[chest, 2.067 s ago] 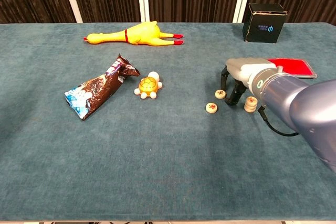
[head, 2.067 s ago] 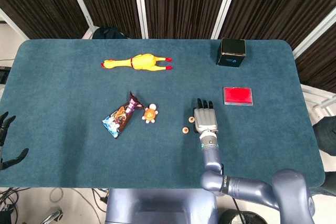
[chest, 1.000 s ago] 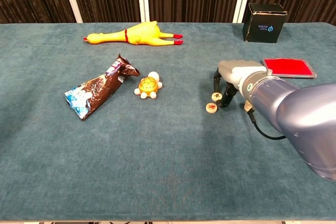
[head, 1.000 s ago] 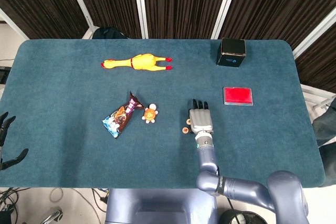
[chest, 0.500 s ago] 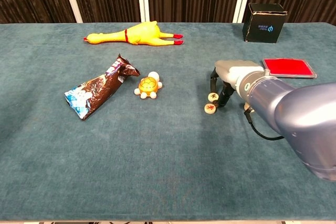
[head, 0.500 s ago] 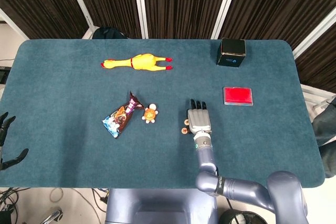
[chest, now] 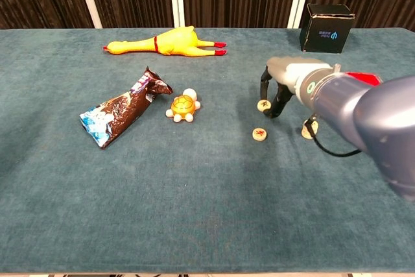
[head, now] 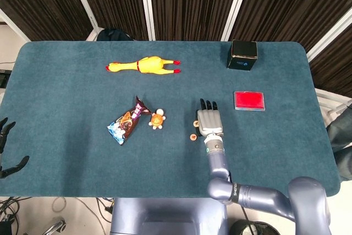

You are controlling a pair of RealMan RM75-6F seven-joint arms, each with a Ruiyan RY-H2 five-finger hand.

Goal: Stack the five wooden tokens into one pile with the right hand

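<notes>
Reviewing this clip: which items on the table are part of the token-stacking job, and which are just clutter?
Job:
- right hand, pinching one wooden token
- loose token on the cloth
- token pile, partly hidden behind the arm

Clutter:
- rubber chicken
- snack bag
- toy turtle
- black box
- red pad

We saw a yellow rubber chicken (chest: 165,41) lying on its side toward the far edge of the blue counter (chest: 194,212). Nearer, a brown snack packet (chest: 120,109) lay just beside a small orange turtle toy (chest: 182,106). A black box (chest: 327,28) stood far right, with what looked like a flat red pad (head: 249,100) near it.
</notes>
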